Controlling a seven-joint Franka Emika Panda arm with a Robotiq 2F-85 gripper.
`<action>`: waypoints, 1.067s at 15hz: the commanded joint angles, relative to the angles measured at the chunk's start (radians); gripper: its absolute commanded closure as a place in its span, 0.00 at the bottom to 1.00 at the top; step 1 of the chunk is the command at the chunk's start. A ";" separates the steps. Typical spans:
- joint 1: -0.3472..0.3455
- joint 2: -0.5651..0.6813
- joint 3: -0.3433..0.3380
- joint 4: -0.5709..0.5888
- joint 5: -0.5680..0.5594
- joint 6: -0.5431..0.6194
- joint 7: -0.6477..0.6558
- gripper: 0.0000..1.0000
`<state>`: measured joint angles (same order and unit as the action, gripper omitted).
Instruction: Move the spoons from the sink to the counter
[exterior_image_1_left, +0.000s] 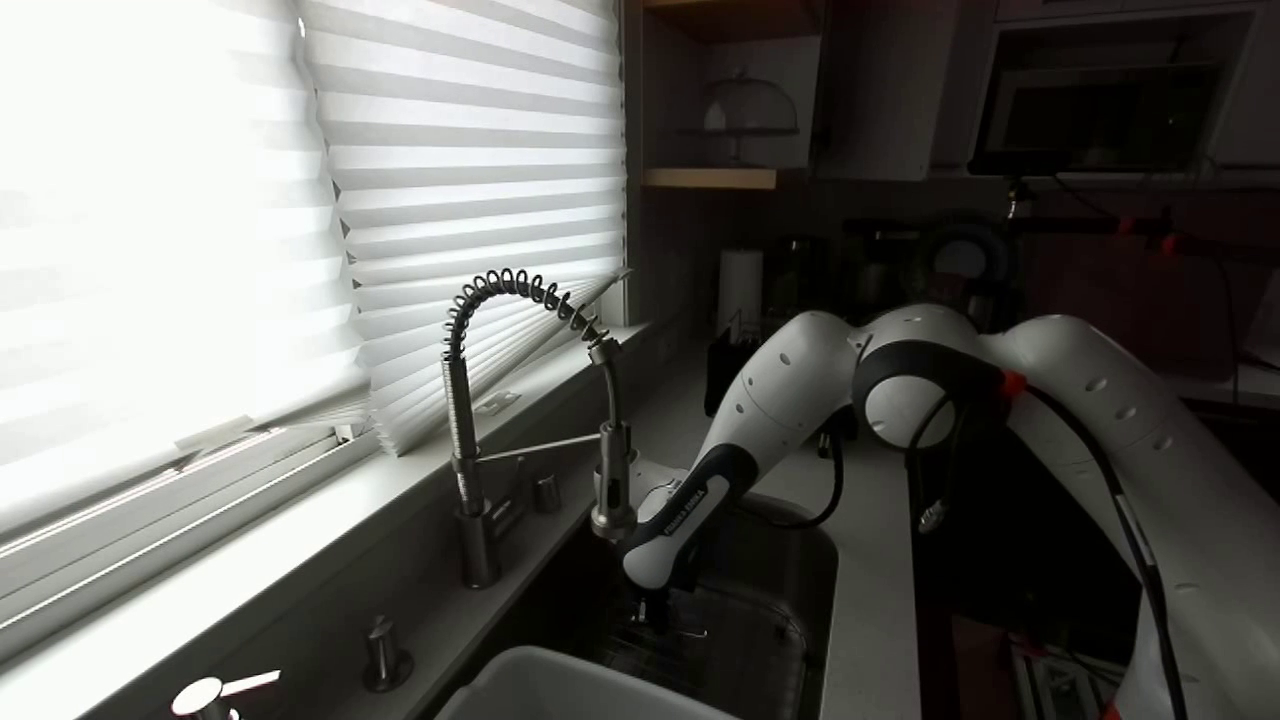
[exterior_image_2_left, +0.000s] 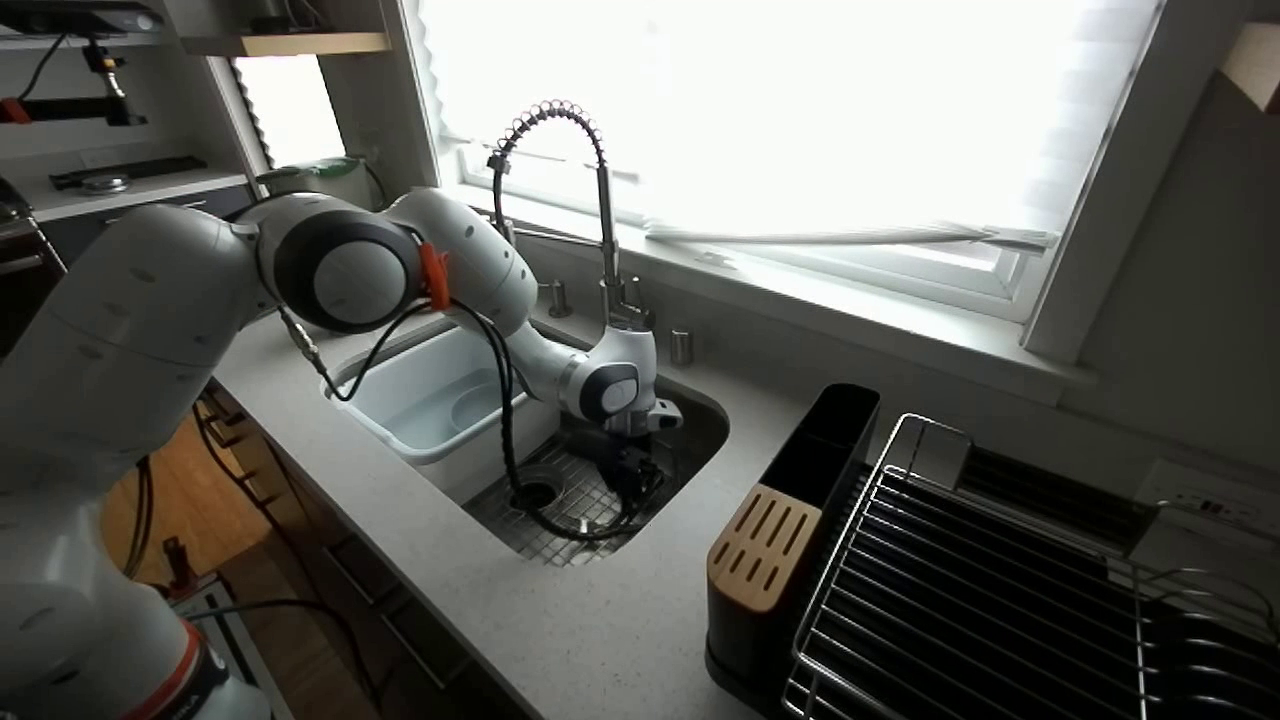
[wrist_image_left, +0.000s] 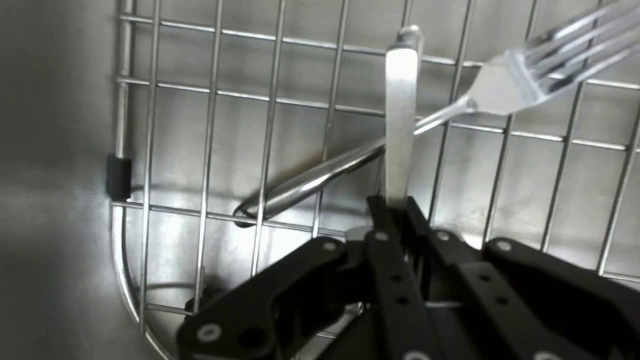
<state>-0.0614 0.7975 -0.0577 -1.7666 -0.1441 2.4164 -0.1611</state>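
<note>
Wrist view: the claw (wrist_image_left: 396, 205) is showing at 6 o'clock, jaws standing narrow, and is holding a slim metal piece, presumably a spoon (wrist_image_left: 400, 110), whose bright shank is pointing to 12; its near end is hiding behind the claw, so I am not confirming the kind. It is sitting inside the sink (exterior_image_2_left: 708, 425), over the wire grid (wrist_image_left: 272, 100); whether it is touching the wires I am unable to tell. A fork (wrist_image_left: 500, 89) is lying across the grid, passing under the held piece, tines aiming at 2, handle end at 8. I am reading the step in hand as lifting out. Doing it well: pinching firmly, going straight up so the fork is not riding along, clearing the rim before swinging, and minding the cable (exterior_image_2_left: 508, 430) that, in an exterior view, is looping into the sink at about 8 from the claw, and the faucet (exterior_image_2_left: 607, 230) standing at 12. Setting down should be happening low and gently on the countertop (exterior_image_2_left: 590, 620), whose near stretch is lying at 6 from the sink. Counting: one claw, one likely spoon, one fork, one sink, one faucet, one white tub (exterior_image_2_left: 490, 450) at 10 from the claw; no second spoon is showing for certain.
</note>
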 joint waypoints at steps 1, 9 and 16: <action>-0.007 0.022 -0.004 0.021 -0.013 -0.005 -0.009 0.89; -0.013 0.012 0.003 0.024 -0.004 -0.005 -0.013 0.98; -0.012 -0.074 0.023 -0.023 0.037 0.001 0.015 0.98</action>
<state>-0.0648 0.7822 -0.0511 -1.7504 -0.1295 2.4164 -0.1589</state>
